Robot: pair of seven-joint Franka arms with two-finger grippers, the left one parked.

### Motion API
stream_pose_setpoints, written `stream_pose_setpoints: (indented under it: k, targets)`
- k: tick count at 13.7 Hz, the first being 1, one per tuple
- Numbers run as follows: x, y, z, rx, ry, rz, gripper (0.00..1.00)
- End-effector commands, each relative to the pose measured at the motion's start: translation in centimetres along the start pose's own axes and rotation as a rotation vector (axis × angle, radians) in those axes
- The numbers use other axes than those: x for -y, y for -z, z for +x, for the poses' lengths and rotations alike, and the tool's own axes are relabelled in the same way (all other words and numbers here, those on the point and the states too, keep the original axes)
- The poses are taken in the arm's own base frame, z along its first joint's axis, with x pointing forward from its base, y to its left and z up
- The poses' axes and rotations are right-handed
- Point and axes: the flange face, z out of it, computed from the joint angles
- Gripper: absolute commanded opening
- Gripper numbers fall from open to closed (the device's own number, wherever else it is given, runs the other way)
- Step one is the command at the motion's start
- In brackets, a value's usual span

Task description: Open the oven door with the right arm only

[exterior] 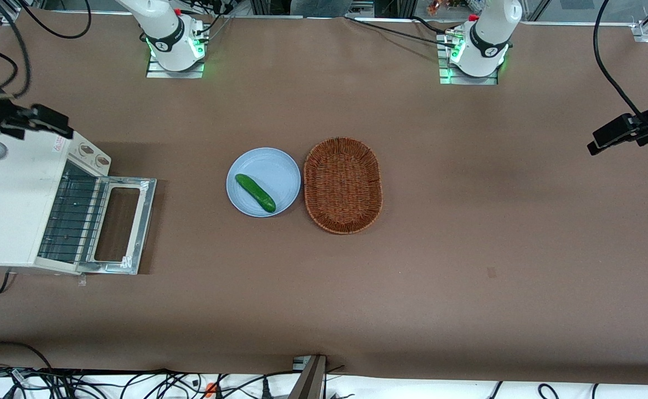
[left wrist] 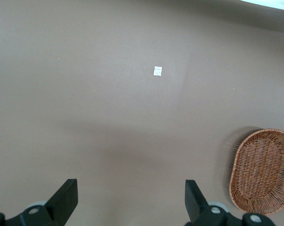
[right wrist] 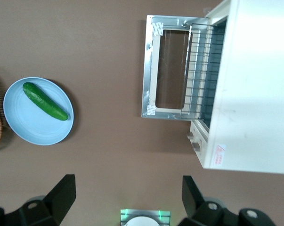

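The gripper (right wrist: 125, 200) hung high above the toaster oven (exterior: 11, 208), its fingers (right wrist: 64, 190) spread apart and holding nothing. Below it the oven door (exterior: 122, 224) lay folded down flat on the brown worktop (exterior: 468, 249), wire rack (exterior: 75, 213) exposed. Toward the worktop's middle, a cucumber (exterior: 255, 193) rested on a blue plate (exterior: 279, 166), just beside a wicker basket (exterior: 343, 185).

The right arm (exterior: 3, 119) hangs raised, its tool (right wrist: 125, 195) spread wide, gripping nothing.

Cream-white oven (exterior: 8, 210) with silver-framed oven door (exterior: 120, 224), green cucumber (exterior: 255, 193) on pale blue plate (exterior: 277, 166), brown woven basket (exterior: 343, 185), black gripper (right wrist: 125, 200).
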Motion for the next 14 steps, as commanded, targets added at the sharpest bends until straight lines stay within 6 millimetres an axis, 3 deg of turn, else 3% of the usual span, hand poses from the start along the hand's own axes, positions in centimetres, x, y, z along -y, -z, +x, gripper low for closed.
stream_pose_setpoints:
  k: [1, 6, 14]
  targets:
    - [-0.4, 1.5, -3.1, 0.005, 0.007, 0.009, 1.0]
    - [-1.5, 2.0, -6.5, -0.003, -0.011, -0.001, 1.0]
    - [-2.0, 1.4, -4.7, 0.011, -0.029, 0.002, 1.0]
